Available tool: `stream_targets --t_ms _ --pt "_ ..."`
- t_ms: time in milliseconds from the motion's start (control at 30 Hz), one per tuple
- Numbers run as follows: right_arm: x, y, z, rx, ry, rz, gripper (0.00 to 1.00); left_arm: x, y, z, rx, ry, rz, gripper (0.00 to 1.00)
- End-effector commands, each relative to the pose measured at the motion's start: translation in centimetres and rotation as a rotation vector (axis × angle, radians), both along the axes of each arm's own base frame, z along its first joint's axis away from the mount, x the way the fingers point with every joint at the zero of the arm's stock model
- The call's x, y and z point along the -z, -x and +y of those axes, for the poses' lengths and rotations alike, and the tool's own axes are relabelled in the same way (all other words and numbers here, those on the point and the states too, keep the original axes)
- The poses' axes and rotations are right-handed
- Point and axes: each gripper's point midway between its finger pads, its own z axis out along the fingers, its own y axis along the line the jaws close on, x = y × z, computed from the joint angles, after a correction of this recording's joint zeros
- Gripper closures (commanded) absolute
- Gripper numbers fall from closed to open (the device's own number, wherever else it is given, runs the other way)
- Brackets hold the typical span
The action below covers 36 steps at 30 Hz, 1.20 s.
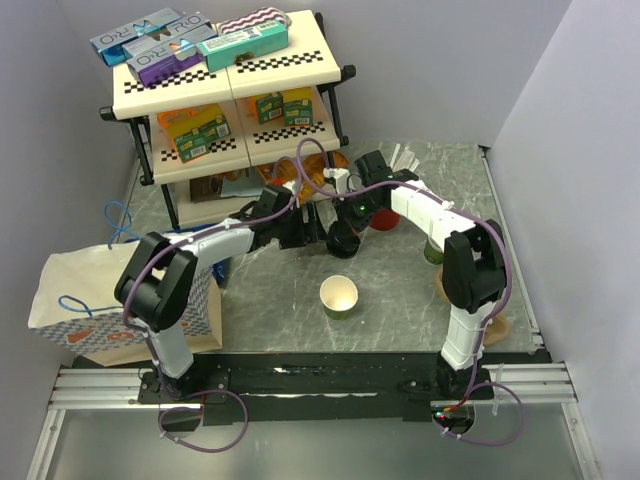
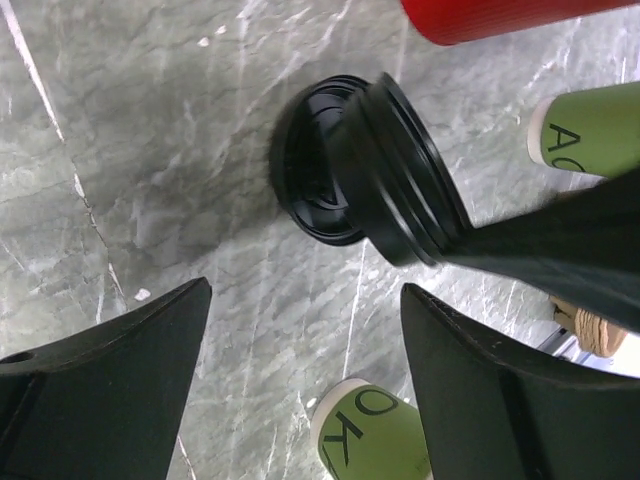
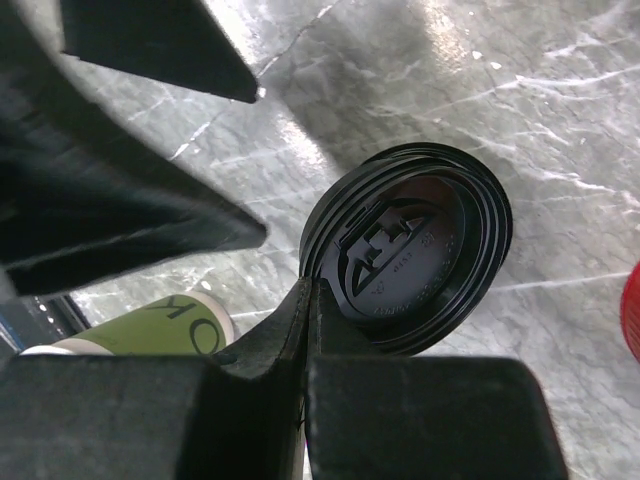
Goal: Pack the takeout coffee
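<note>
Green cup (image 1: 339, 297): upright and uncovered on the table (image 1: 270, 310), between the two arms, near of the lid.
Black lid (image 3: 410, 260): tilted, held by its rim.
Right gripper (image 3: 308, 290): jaws closed on the black lid's rim.
Left gripper (image 2: 305, 290): jaws spread wide and empty, just left of the lid.
Second lid (image 2: 305, 175): flat on the table beneath the tilted one.
Red cup (image 2: 510, 18): just far-right of it.

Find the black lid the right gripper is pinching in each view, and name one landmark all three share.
Top external: lid at centre, under the right gripper.
Left wrist: upper middle, tilted over a second lid lying flat.
Right wrist: centre right, rim pinched by that gripper.
Shared landmark: red cup, at the top edge in left wrist, right edge in right wrist.
</note>
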Motion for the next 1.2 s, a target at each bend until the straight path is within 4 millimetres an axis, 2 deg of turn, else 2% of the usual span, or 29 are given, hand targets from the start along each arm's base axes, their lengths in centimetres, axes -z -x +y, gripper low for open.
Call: stream_targets --t_ms 0,67,133,233,767,1167 --pt "-1.9 -0.2 1.0 -0.013 -0.064 -0.012 1.00 -2.5 -1.7 -1.5 -0.011 0.111 -0.024 0.18" --pt "-1.7 -0.1 1.0 -0.010 -0.064 -0.005 1.00 -2.5 -1.3 -1.9 0.014 0.134 -0.008 0.18" --pt "-1.5 -0.1 1.1 -0.008 -0.064 -0.001 1.00 -3.3 -1.7 -2.4 0.026 0.170 -0.037 0.17" --pt "-1.4 -0.1 1.2 -0.012 -0.066 0.009 1.00 -3.4 -1.8 -2.7 0.036 0.205 -0.030 0.17" --pt "-1.0 0.5 1.3 -0.029 -0.081 0.038 1.00 -1.4 -2.2 -2.4 -0.010 0.201 0.032 0.18" --pt "-1.1 0.5 1.6 -0.031 -0.092 0.048 1.00 0.9 -2.4 -1.7 -0.052 0.155 0.081 0.19"
